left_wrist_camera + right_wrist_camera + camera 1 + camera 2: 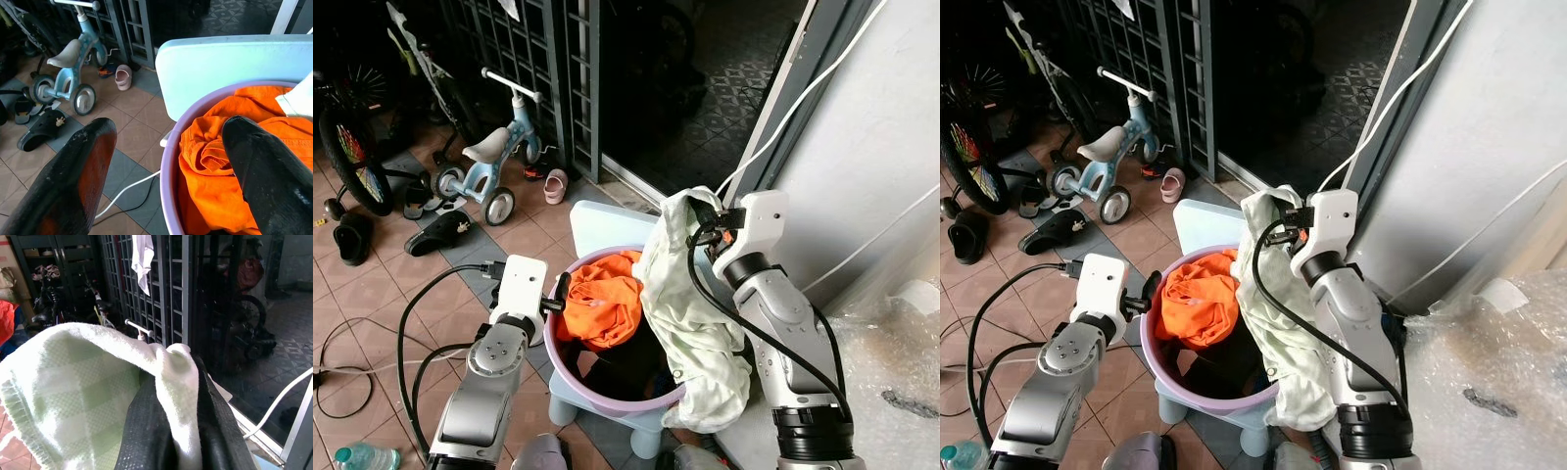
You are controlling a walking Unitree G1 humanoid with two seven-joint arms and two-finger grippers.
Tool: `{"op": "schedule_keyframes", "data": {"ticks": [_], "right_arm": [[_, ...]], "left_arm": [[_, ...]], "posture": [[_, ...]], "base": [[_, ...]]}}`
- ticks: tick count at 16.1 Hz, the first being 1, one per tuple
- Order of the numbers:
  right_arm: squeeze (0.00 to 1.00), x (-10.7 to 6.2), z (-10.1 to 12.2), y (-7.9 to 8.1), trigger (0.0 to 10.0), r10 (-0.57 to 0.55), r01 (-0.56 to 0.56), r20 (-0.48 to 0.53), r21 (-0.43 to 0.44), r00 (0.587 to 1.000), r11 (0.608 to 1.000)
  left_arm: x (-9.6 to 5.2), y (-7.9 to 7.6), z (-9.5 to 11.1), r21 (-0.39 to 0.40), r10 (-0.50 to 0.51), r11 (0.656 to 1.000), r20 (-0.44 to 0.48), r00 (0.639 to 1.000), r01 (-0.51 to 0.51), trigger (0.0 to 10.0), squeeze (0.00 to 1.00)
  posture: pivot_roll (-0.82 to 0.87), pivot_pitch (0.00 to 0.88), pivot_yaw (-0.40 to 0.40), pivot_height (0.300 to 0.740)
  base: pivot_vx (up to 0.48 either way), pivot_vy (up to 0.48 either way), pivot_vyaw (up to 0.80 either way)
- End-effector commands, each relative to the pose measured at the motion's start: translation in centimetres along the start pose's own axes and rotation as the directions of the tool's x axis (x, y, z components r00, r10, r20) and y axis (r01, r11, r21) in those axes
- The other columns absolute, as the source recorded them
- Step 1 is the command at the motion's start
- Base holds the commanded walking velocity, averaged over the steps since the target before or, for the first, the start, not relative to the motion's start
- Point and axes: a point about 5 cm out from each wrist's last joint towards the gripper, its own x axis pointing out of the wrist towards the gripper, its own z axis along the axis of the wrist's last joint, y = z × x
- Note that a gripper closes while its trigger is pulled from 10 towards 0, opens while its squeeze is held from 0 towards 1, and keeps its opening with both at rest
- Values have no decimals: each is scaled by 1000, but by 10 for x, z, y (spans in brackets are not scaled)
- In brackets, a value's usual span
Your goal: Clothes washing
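The pale green cloth (690, 294) hangs from your right gripper (705, 217), whose fingers (146, 431) are clenched on a fold of it (the wrist view shows the checked weave pinched between them). It drapes down over the right side of the purple basin (570, 377), with its lower end falling outside the rim.

The basin sits on a light blue stool (597, 220) on the tiled floor (372, 304). Inside lies an orange garment (602, 299) bunched against the left side, with something dark beneath it.

Your left gripper (166, 171) is at the basin's left rim, fingers spread apart and grasping nothing, one outside the rim and one over the orange garment.

A child's tricycle (494, 157), a pink shoe (554, 184) and black sandals (440, 230) lie farther back, near the metal gate (538, 59).
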Motion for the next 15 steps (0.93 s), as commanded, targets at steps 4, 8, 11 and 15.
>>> {"op": "schedule_keyframes", "data": {"ticks": [4,8,11,15], "right_arm": [[0,6,4,2,0,6,-6,12,-5,1000,1000],[0,4,4,-6,0,-29,29,8,-18,1000,999],[0,3,2,-7,0,-42,42,3,-13,999,999],[0,3,1,-5,745,-37,37,-1,-18,999,999]], "left_arm": [[0,3,5,2,14,1000,14,1000,-14,10000,0],[-1,4,6,-1,20,1000,15,1000,-20,10000,0],[-1,4,6,-3,23,1000,13,1000,-23,10000,0],[0,4,7,-3,21,1000,14,1000,-21,10000,0]], "posture": [[-1,24,-22,740],[-7,42,-16,740],[-10,47,-12,740],[-12,49,-9,740]], "base": [[-343,0,0],[-454,0,0],[-480,0,0],[-480,0,0]]}}
